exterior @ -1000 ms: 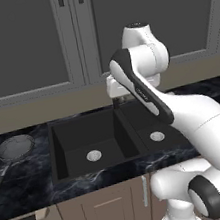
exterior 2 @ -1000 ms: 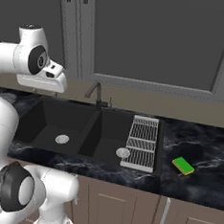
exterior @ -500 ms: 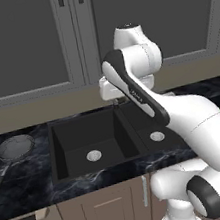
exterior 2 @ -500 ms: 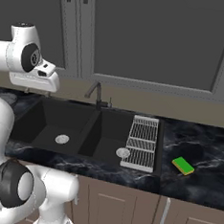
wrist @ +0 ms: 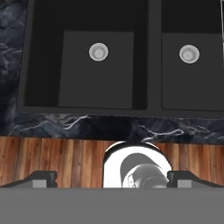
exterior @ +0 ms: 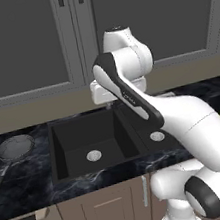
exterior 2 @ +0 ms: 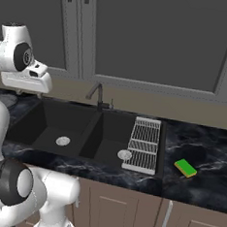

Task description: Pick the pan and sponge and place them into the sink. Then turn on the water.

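Right now the gripper (wrist: pixel 112 178) hangs high over the sink (exterior: pixel 65 134), looking straight down; its two dark tips (wrist: pixel 40 178) sit far apart at the bottom corners of the hand view, so the fingers are spread wide with nothing between them. From the left base view the white hand block is up by the back wall above the sink's rear edge.

Sink is a black double basin set in a dark marbled counter (exterior 2: pixel 202 181), each bowl with a round silver drain (wrist: pixel 99 51). Both bowls are bare except for the drains.

Pan (exterior: pixel 15 147) lies on the counter left of the sink, near its left rim but not touching, dark handle running toward the front edge.

Sponge (exterior 2: pixel 185 167), green with a yellow layer, lies flat on the counter right of the sink, just past the wire rack (exterior 2: pixel 144 143) that sits over the right bowl's far side.

Dark curved faucet (exterior 2: pixel 96 93) stands behind the divider between the bowls.
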{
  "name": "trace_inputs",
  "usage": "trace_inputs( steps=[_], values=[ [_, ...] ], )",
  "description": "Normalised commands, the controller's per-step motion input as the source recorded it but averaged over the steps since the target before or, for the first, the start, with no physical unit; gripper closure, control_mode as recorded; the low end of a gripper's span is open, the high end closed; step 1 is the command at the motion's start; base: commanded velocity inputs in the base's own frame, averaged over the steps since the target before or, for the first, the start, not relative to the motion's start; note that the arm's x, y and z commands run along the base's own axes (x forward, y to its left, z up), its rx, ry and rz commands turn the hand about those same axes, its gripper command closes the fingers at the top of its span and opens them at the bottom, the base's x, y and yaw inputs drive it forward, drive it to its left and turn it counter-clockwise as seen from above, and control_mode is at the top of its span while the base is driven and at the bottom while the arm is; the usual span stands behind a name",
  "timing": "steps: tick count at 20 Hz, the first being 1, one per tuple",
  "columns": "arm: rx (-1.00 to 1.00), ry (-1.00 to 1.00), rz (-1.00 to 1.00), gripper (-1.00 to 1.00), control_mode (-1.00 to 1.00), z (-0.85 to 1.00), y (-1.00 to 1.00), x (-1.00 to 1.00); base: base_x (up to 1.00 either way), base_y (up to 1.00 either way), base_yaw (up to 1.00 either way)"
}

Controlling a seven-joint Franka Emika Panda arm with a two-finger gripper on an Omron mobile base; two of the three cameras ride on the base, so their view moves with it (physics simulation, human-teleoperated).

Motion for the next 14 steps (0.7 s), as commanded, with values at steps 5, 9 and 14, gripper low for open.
trace_inputs(
  steps=[5, 9, 14],
  values=[
    [-0.03, 0.05, 0.0, -1.0, -1.0, 0.0, 0.32, 0.0, 0.0, 0.0, 0.0],
    [-0.01, 0.06, 0.0, -1.0, -1.0, 0.0, 0.35, 0.0, 0.0, 0.0, 0.0],
    [0.0, 0.05, 0.0, -1.0, -1.0, -0.03, 0.35, 0.0, 0.0, 0.0, 0.0]
  ],
)
